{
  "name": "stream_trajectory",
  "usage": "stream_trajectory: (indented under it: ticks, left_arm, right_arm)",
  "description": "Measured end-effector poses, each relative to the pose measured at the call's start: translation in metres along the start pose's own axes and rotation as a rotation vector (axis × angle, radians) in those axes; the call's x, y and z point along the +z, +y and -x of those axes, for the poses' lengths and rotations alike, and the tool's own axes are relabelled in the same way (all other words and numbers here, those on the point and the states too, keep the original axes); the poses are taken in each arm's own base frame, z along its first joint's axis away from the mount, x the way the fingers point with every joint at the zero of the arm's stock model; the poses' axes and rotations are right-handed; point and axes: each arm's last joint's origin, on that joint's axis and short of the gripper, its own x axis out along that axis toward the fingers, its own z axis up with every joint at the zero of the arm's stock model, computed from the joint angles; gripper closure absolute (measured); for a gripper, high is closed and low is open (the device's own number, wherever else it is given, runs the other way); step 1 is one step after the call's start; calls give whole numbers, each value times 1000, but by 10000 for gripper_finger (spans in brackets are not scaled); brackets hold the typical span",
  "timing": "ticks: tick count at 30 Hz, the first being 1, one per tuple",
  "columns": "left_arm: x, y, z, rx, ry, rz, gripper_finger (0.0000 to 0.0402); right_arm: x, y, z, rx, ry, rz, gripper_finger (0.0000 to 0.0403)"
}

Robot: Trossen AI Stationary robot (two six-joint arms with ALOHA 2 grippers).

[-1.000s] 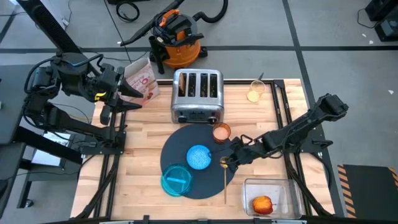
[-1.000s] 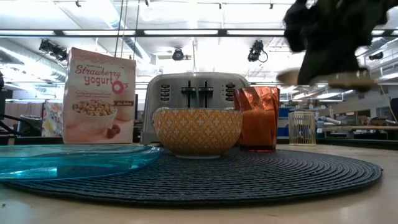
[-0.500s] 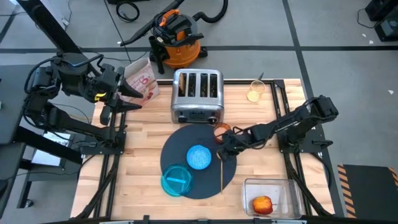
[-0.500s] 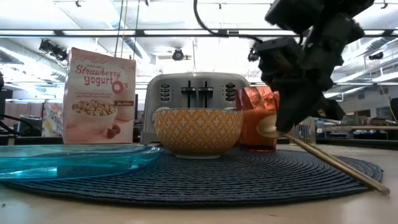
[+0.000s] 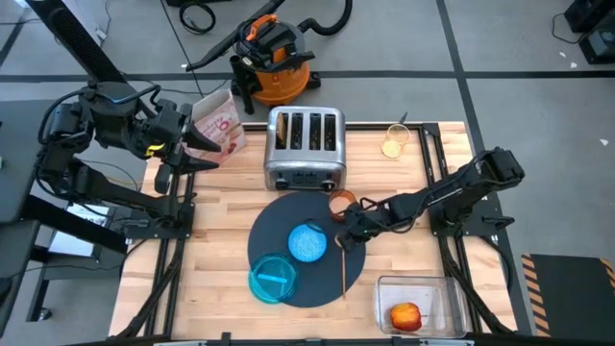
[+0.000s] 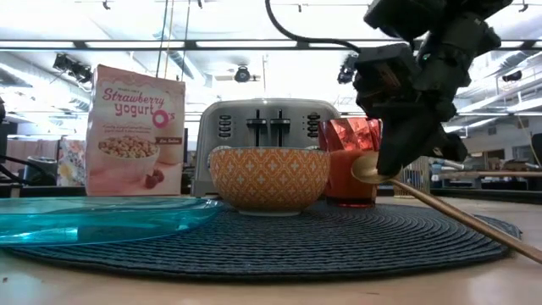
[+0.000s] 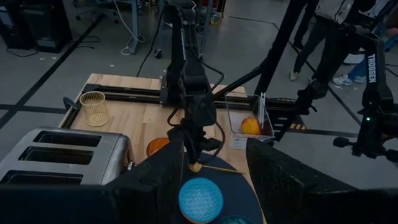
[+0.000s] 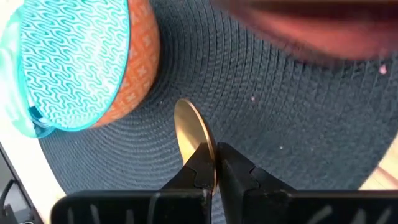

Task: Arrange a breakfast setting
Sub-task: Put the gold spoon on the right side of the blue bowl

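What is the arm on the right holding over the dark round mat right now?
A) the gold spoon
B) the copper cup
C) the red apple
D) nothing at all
A: the right end effector is shut on the bowl end of the gold spoon, whose handle slants down across the mat.

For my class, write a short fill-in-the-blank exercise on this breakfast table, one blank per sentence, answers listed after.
1. The right gripper has its jaws shut on the gold ____.
2. The red apple lies in a clear ____.
3. The small bowl and the blue plate both sit on the round dark ____.
4. The copper cup stands beside the steel ____.

Missing words: spoon; container; mat; toaster
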Motion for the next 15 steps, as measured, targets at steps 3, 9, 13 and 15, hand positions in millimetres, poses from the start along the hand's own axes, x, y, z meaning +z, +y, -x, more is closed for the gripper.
stream_trajectory:
  ticks: [3,9,13,15]
  left_arm:
    - [0,0,0,0,0,0,219]
    - [0,0,0,0,0,15,219]
    - [0,0,0,0,0,18,219]
    - [0,0,0,0,0,19,219]
  right_arm:
    - [-5,3,1,-10,-47,17,390]
    - [-15,6,2,-41,-171,56,390]
    - [-22,2,0,-68,-222,73,390]
    - [-25,1,0,-87,-256,87,390]
